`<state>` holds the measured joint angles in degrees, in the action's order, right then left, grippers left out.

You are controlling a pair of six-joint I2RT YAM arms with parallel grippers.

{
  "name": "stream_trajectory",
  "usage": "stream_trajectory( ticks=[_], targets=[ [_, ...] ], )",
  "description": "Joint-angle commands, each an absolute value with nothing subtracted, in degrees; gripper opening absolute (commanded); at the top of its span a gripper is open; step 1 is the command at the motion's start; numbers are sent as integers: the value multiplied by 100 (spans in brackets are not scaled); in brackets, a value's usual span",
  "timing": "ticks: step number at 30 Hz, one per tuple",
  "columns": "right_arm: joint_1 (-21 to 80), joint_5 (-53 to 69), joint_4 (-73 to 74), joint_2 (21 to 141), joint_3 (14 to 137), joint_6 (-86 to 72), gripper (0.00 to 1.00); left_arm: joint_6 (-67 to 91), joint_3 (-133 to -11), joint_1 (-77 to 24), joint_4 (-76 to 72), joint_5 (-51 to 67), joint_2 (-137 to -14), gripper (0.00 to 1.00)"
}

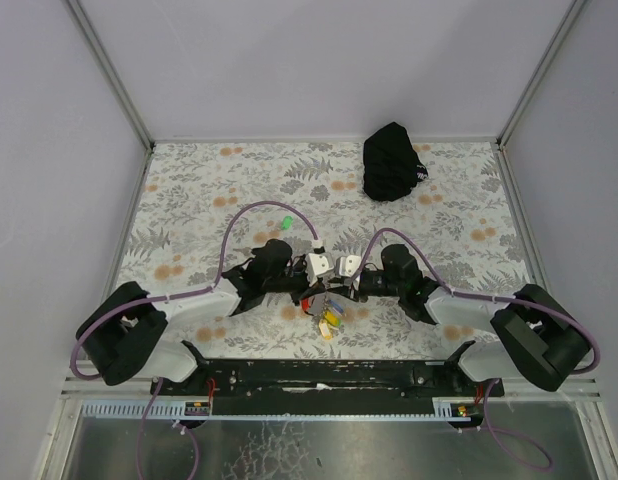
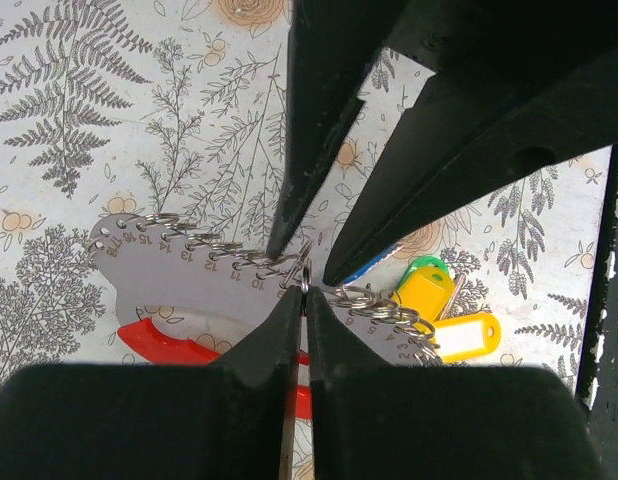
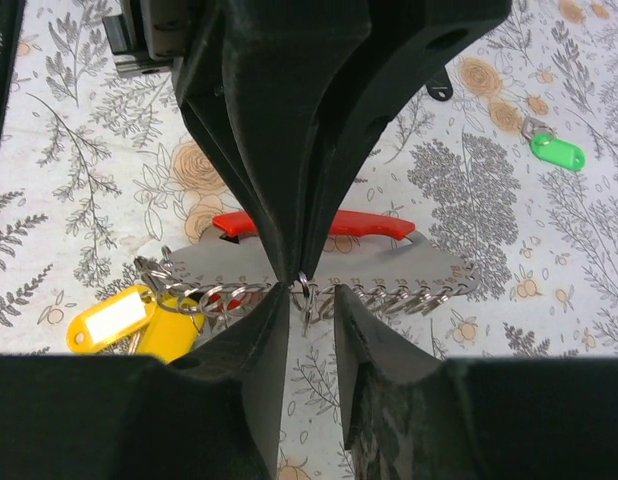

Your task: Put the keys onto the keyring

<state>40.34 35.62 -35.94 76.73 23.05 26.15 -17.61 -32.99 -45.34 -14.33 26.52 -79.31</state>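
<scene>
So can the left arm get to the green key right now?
Likely yes, once it lets go: the left gripper is shut on the keyring, but the green key lies nearby with nothing in between.

Left gripper (image 2: 298,300) and right gripper (image 3: 311,300) crowd keyring (image 1: 330,316) near centre; black bag (image 1: 393,161) lies at the back, right of centre; far left open.

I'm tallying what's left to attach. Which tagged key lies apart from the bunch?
The bright green key, lying alone on the table; the yellow tags sit clustered at the keyring.
</scene>
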Motion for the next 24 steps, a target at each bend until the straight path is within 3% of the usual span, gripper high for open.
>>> stream_trajectory(
  ticks=[1, 15, 19, 22, 24],
  targets=[
    [4008, 3896, -4068, 7896, 2421, 2407, 28, -1794, -3309, -4588, -1742, 2732, -7734, 0],
    [3999, 4201, -4073, 8042, 2428, 2237, 22, -1824, -3289, -4445, -1537, 3144, -7503, 0],
    [3990, 4192, -4166, 8040, 2435, 2182, 1, -1906, -3357, -4415, -1300, 3178, -7471, 0],
    [3954, 4126, -4516, 8055, 2351, 2022, 0, -1823, -3199, -4361, -1446, 3184, -7304, 0],
    [3885, 4133, -5013, 8104, 2200, 1813, 0, -1604, -2878, -4232, -1945, 3241, -7093, 7]
  ],
)
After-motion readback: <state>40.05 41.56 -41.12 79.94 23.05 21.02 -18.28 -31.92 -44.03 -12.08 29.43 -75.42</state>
